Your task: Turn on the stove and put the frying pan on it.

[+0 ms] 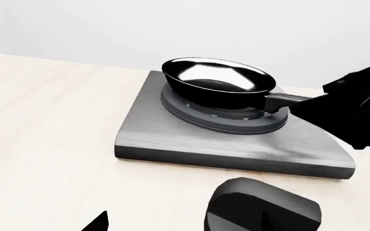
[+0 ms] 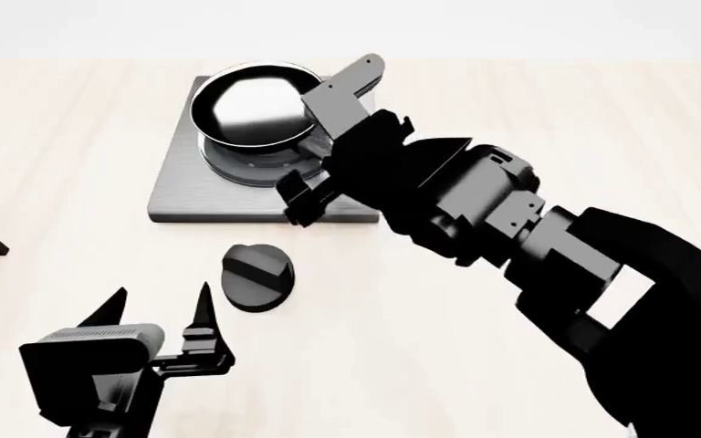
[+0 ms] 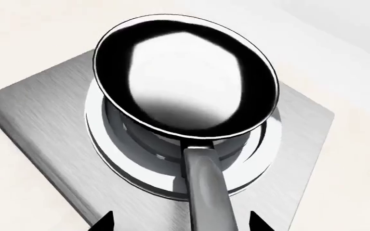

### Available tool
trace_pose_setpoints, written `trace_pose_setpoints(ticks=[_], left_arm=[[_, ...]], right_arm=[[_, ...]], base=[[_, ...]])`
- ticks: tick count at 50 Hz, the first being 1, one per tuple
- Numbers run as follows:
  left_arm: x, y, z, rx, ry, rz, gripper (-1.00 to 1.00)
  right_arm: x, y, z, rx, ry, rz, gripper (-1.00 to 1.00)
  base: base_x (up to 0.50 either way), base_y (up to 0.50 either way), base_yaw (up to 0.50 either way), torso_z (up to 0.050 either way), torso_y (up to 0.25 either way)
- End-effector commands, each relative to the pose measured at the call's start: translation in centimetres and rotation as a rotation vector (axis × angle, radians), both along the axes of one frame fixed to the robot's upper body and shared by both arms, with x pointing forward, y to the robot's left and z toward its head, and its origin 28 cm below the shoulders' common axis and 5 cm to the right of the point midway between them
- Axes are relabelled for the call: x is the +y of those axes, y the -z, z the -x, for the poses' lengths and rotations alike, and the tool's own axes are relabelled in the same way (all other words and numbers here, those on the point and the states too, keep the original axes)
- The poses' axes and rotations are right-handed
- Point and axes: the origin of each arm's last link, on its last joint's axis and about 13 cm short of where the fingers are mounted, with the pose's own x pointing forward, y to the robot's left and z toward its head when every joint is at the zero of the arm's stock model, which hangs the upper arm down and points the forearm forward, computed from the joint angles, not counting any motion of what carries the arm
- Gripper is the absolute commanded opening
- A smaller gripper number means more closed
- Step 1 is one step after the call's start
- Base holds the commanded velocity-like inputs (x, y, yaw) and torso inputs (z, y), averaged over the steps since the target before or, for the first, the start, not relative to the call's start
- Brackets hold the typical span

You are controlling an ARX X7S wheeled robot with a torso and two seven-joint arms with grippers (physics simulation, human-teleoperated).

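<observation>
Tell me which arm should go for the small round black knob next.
Left. The left gripper is open and empty just in front of the small round black knob, while the right gripper is up at the black frying pan on the grey metal stove plate, its jaws astride the handle.

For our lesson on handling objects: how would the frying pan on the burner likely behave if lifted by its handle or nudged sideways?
The pan looks rigid, so it should keep its shape. Its long straight handle sticks out well past the bowl, so gripped near the end it would probably droop bowl-first. It sits on the raised burner of the stove, so a nudge might slide or tip it off.
</observation>
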Motion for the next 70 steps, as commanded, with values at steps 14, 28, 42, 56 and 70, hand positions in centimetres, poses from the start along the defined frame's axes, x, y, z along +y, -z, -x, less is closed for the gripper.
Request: trace_pose_setpoints(ticks=[14,28,42,56,70], left_arm=[[-0.2,-0.2,-0.1,-0.012,-0.015,-0.011,1.00],[-0.3,-2.1,-0.1,-0.109,-0.052,-0.008,1.00],[-0.2,-3.5,0.0,-0.240,-0.128,0.034,1.00],[0.5,-4.9,1.2,-0.483,-0.175,0.150,1.00],[0.8,-5.2,1.8,-0.620,-0.243,0.198,1.00]], right_arm=[[-4.3,-2.2,7.9,-0.356,0.011,-0.166,1.00],[-8.9,2.0,15.6,-0.611,0.185,-0.221,1.00],[-12.2,4.6,21.3,-0.801,0.379,-0.429,1.00],[-14.2,6.5,24.7,-1.035,0.483,-0.531,1.00],[-14.7,7.7,25.6,-1.187,0.505,-0.566,1.00]], base=[[0.00,0.00,0.00,0.000,0.000],[0.00,0.00,0.00,0.000,0.000],[0.00,0.00,0.00,0.000,0.000],[0.00,0.00,0.00,0.000,0.000],[0.00,0.00,0.00,0.000,0.000]])
